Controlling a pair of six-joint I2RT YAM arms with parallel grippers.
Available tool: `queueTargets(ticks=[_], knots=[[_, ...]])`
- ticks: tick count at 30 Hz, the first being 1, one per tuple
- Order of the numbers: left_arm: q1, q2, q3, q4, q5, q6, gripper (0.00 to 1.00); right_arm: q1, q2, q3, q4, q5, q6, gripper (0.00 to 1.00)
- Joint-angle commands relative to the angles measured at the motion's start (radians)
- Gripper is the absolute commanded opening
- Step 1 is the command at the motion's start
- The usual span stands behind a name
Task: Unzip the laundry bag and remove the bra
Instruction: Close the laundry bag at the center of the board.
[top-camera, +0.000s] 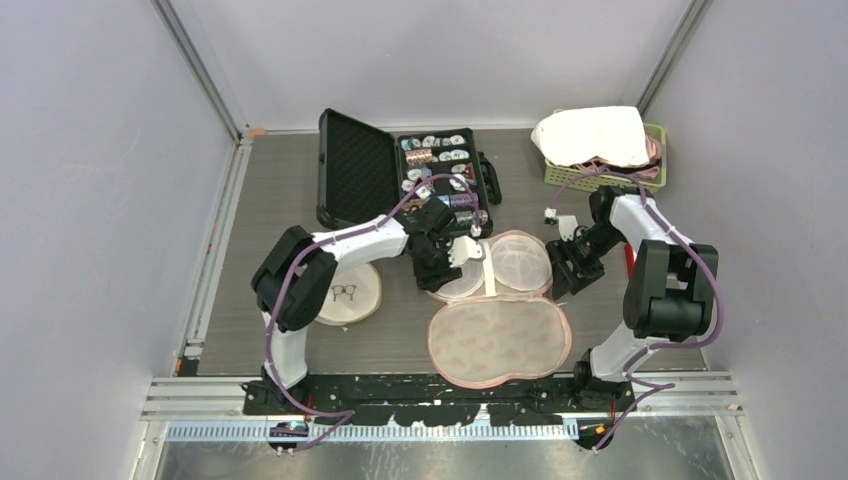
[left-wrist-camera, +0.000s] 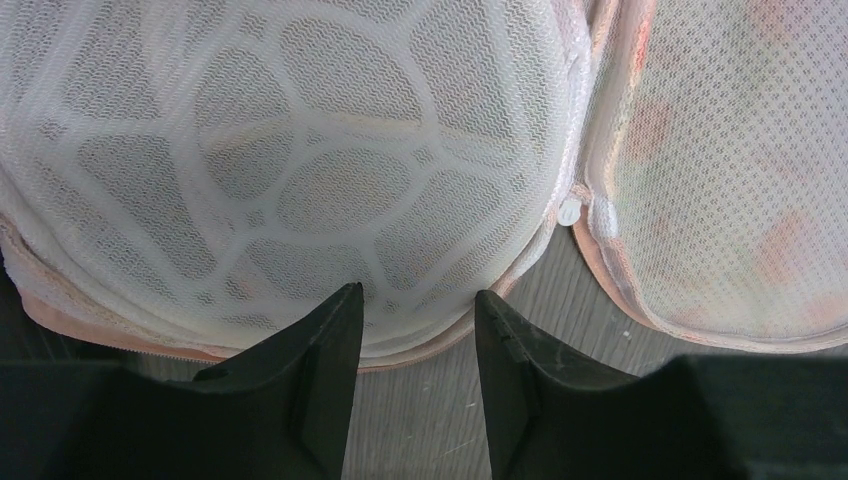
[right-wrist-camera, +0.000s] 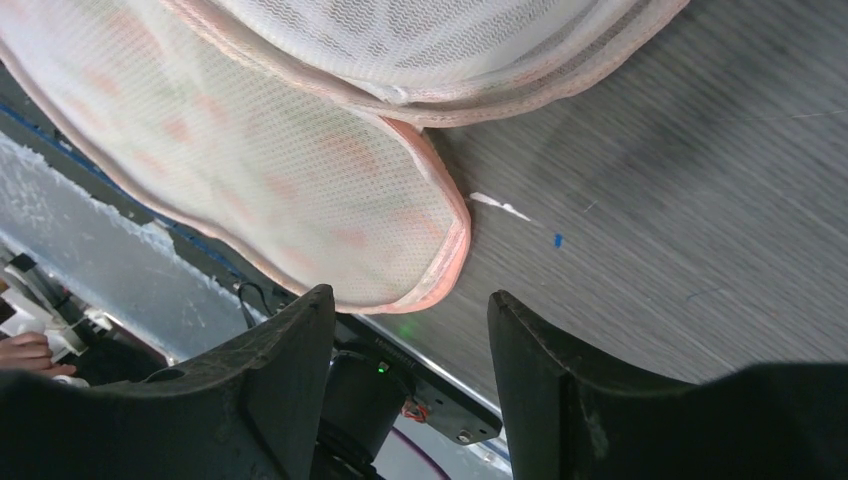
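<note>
L arm (top-camera: 360, 240) & R arm (top-camera: 640, 215): white shells w/ chunky black joint housings, thin purple cables (top-camera: 572, 184) looping along each. L tool (left-wrist-camera: 412, 305) & R tool (right-wrist-camera: 410, 305) are black, each w/ a white bracket & two matte, wedge-shaped fingers (left-wrist-camera: 325, 350), lightly scuffed.

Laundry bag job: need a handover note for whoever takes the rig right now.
Left gripper: open, jaws either side of the domed half's rim, not clamped.
Right gripper: open, empty, over the table beside the flat half's edge.
Laundry bag: mid-table, apparently opened out, with the flat half nearest the arm bases and the domed half behind it.
Done: unzipping, by the look of it.
Left: get the bra out. No bra lies loose on the table. Colour patches show through the flat half's mesh, but I cannot tell whether that is the bra.
</note>
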Motion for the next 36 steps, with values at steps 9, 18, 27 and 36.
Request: queueTargets(ticks=[9, 18, 27, 36], knots=[[0.046, -0.23, -0.077, 0.086, 0.085, -0.069, 0.64, 0.005, 0.006, 0.196, 0.058, -0.088, 0.113, 0.62], [0.098, -0.189, -0.032, 0.159, 0.01, -0.234, 0.67, 0.043, 0.186, 0.362, 0.215, -0.073, 0.23, 0.61], [0.111, -0.219, -0.015, 0.083, 0.031, -0.235, 0.68, 0.113, 0.395, 0.524, 0.149, -0.163, 0.154, 0.62], [0.111, -0.273, -0.032, 0.031, 0.017, -0.221, 0.71, 0.187, 0.545, 0.659, 0.038, -0.216, 0.047, 0.62]])
